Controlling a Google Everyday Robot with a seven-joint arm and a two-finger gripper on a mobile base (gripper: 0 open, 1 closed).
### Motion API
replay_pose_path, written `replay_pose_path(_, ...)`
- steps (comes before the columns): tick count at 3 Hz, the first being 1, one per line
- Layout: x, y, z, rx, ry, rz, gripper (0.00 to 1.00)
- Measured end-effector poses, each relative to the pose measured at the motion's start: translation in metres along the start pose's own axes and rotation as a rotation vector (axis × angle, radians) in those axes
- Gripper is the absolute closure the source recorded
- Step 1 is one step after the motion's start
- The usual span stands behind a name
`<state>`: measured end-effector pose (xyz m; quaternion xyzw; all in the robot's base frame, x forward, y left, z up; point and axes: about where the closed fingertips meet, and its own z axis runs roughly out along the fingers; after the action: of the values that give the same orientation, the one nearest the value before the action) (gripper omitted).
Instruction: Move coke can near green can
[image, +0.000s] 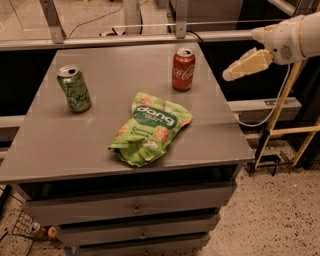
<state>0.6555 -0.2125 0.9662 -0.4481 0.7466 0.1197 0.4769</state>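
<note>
The green can (74, 89) stands upright on the left of the grey table (55, 150). 1 flat green snack bag (150, 129) lies mid-table. The coke can (183, 69) stands upright toward the back right, well apart from the green can. The gripper (231, 73) hovers off the table's right edge, near the coke can; it is fully open.

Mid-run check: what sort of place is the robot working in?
Probably a lab or workshop test area: a grey drawer cabinet on speckled floor, with loose cables around. The gripper is off the cabinet's right edge, right of the coke can.
</note>
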Motion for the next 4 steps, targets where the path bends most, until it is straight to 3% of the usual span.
replay_pose_path(2, -0.008, -0.004, 0.02, -0.028, -0.027, 0.017, 0.0)
replay_pose_path(3, -0.021, 0.002, 0.047, -0.069, -0.061, 0.036, 0.0)
replay_pose_path(4, -0.034, 0.006, 0.079, -0.071, -0.102, 0.085, 0.0)
